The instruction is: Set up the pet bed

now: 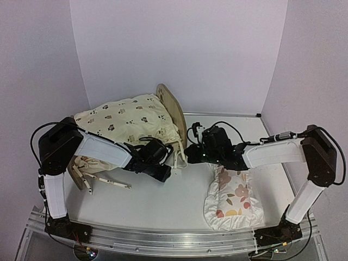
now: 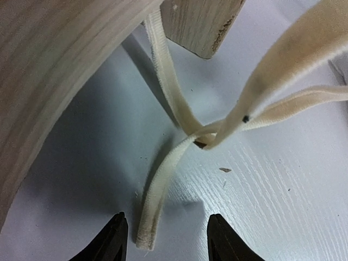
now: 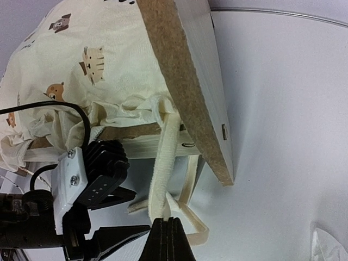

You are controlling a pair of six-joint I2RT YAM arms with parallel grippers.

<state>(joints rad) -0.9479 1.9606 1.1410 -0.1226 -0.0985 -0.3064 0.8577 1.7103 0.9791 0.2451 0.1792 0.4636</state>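
Trouble could come from a hard pull. Your right gripper [image 3: 167, 239] pinches a cream tie [image 3: 166, 157] tight. Your left gripper [image 2: 167, 220] is open around its loose end [image 2: 155, 201]. The pet bed [image 1: 173, 109], on the table's left under the cushion [image 1: 128, 119], may slide or tip.

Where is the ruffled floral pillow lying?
Top view: the floral pillow lies on the table at the right, beside the right arm, apart from the pet bed.
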